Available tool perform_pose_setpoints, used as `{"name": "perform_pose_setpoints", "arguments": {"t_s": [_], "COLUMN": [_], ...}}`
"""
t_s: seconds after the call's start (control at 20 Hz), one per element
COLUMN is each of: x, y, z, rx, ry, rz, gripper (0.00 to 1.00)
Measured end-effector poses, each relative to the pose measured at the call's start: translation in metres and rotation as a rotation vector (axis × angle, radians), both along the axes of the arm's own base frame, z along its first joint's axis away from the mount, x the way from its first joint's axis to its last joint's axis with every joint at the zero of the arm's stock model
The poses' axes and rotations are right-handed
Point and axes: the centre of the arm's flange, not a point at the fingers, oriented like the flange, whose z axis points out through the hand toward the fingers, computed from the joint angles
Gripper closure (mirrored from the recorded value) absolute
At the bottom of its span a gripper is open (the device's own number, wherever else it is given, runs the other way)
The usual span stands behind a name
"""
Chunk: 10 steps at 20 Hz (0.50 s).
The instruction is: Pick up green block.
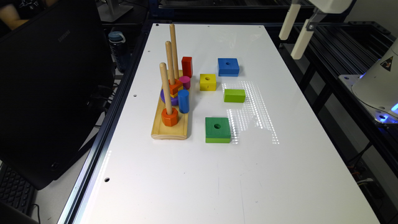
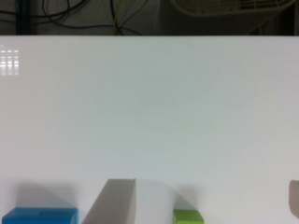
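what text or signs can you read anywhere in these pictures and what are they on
"SAMSUNG": faint lettering on the back of the black monitor at the exterior view's left.
A triangular warning sign on the white robot base at the exterior view's right; its symbol is too small to read.
The green block, the other blocks and the water bottle carry no readable text.
The wrist view has no text.

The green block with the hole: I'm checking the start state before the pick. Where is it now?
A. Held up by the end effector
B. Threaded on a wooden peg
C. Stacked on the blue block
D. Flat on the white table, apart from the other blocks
D: the green block lies flat on the white table, beside the peg board, touching no other block.
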Motion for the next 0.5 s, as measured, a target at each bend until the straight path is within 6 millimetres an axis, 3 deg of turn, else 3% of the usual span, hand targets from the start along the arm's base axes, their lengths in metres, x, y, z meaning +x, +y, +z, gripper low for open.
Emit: {"name": "perform_pose_setpoints", "arguments": {"t_s": [0.5], "x": [0.046], "y": [0.022], "z": [-0.001], "rx": [-0.002], "ry": [0.014], "rz": [0.010], "gripper": [0.00]}}
